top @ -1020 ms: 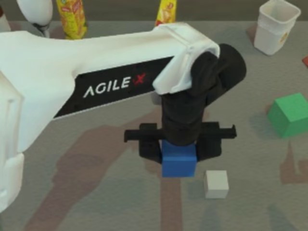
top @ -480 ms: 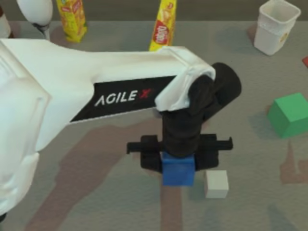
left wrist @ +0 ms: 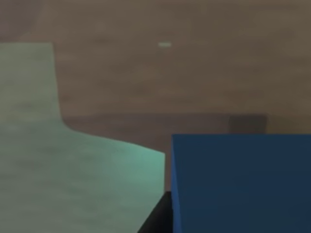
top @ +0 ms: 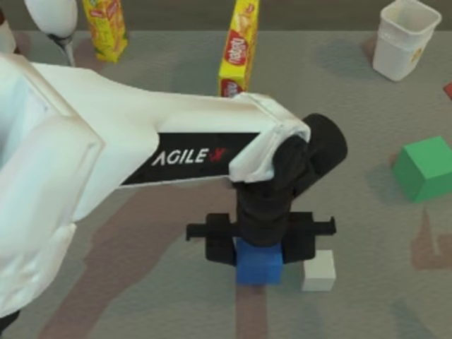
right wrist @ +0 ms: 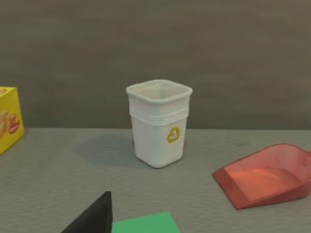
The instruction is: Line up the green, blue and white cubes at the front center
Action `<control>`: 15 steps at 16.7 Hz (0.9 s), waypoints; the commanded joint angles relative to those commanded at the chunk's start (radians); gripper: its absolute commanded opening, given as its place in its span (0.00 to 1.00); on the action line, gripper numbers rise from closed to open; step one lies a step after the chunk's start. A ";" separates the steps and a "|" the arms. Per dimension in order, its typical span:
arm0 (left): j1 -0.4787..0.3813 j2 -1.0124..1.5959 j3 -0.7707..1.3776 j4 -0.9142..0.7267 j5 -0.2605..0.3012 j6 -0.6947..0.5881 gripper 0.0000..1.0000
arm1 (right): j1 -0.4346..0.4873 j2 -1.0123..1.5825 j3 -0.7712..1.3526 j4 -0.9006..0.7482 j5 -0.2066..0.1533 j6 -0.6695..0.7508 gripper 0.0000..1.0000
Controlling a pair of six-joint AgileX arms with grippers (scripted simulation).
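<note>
**Left end effector pinching blue cube at front center, beside white cube**

Left arm (top: 106,162) reaches in from the top view's left across the worktop (top: 141,282), AgileX lettering on its side. Left end effector (top: 258,244) points down over the front center (top: 251,314), fingers clamped on the blue cube (top: 258,267). Whether the cube rests on the worktop or hangs just above it can't be told. Blue cube sits over the reddish-brown T mark's stem. Left wrist view: blue cube (left wrist: 240,184) fills the near corner, a black finger (left wrist: 156,218) against its side, grey worktop and brown mark behind.

White cube (top: 318,270) just to the right of the blue one, close, gap or contact unclear because the end effector body overlaps it. Green cube (top: 424,168) well apart on the right side, not in line with the other two.

Back of worktop: yellow snack box (top: 238,49) near center, second yellow box (top: 104,28) to the left, white cup (top: 404,39) back right.

Right arm not in top view; right wrist view shows one dark finger (right wrist: 92,218) of the right end effector, spread or pressed together can't be told. Same view: white cup (right wrist: 159,123), red dustpan (right wrist: 265,174), green cube's edge (right wrist: 143,225).
</note>
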 joint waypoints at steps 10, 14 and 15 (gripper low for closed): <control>0.000 0.000 0.000 0.000 0.000 0.000 0.75 | 0.000 0.000 0.000 0.000 0.000 0.000 1.00; 0.000 0.000 0.000 0.000 0.000 0.000 1.00 | 0.000 0.000 0.000 0.000 0.000 0.000 1.00; 0.000 0.000 0.000 0.000 0.000 0.000 1.00 | 0.000 0.000 0.000 0.000 0.000 0.000 1.00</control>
